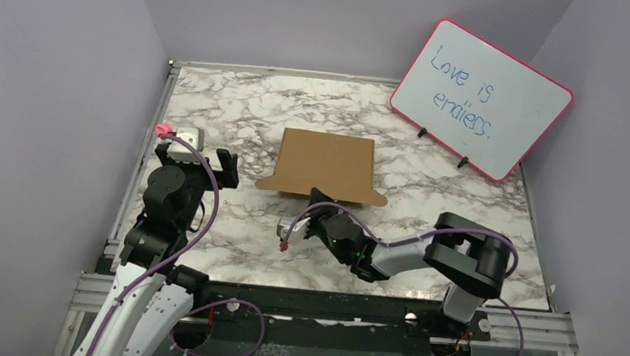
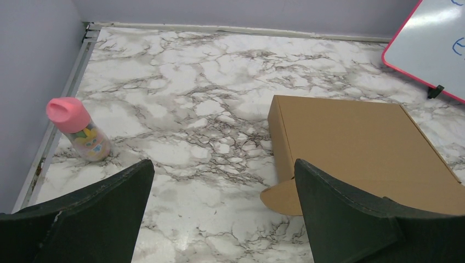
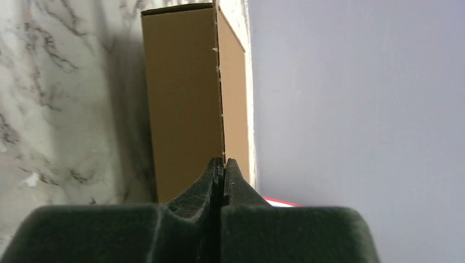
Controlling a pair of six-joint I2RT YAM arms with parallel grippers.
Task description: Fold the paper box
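Brown cardboard paper box (image 1: 326, 163), lying nearly closed on the marbled worktop (image 1: 240, 110), is reached at its near flap by the closed right gripper (image 3: 223, 161), the left gripper (image 2: 223, 164) being held spread wide aside; tucking that flap is judged to be needed next.

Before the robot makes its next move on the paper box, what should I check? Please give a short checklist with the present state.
1. left fingers open: ok.
2. left fingers clear of the paper box: ok.
3. right fingers shut at the box's near edge: ok.
4. Cardboard pinched between them: cannot tell.
5. corner flaps tucked in: not ok, both stick out.
6. pink-capped bottle away from the box: ok.
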